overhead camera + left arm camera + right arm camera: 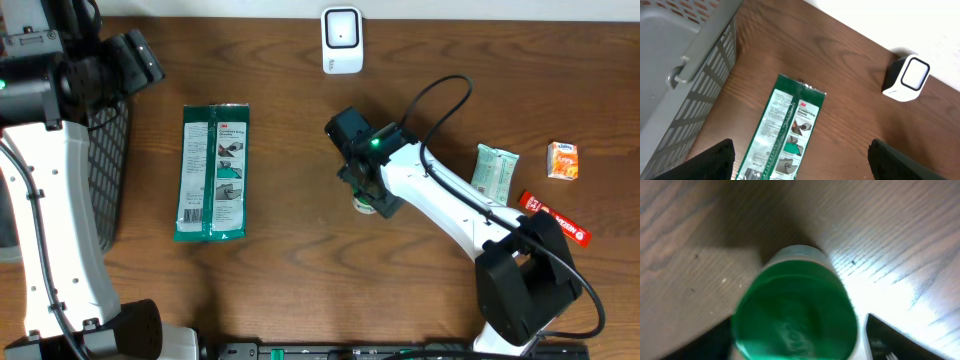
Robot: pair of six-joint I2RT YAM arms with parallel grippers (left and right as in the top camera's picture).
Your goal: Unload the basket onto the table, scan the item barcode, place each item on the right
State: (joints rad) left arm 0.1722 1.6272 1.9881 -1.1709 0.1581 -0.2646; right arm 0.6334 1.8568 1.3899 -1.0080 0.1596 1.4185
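We are looking down on a wooden table (290, 270) with two robot arms. The right gripper (370, 195) is down at the middle of the table, directly over a small green-topped container (795, 315) that we take to be the item to scan. In the right wrist view its round green top with a pale rim fills the space between the jaws and faces the camera, so it seems to stand upright with its long axis pointing up into the gripper. A dark fingertip (900, 340) shows on each side of its rim. We cannot tell whether the jaws already pinch the container or only bracket it. The white scanner (341, 40) stands at the far edge of the table, well apart from the container and straight beyond it, so we judge the coming move to be a lift and a carry toward that edge. The right arm is plainly the nearer one. The left gripper (807, 162) hangs open and empty on the left, above a long green packet (212, 172) and beside a grey basket (685, 75).
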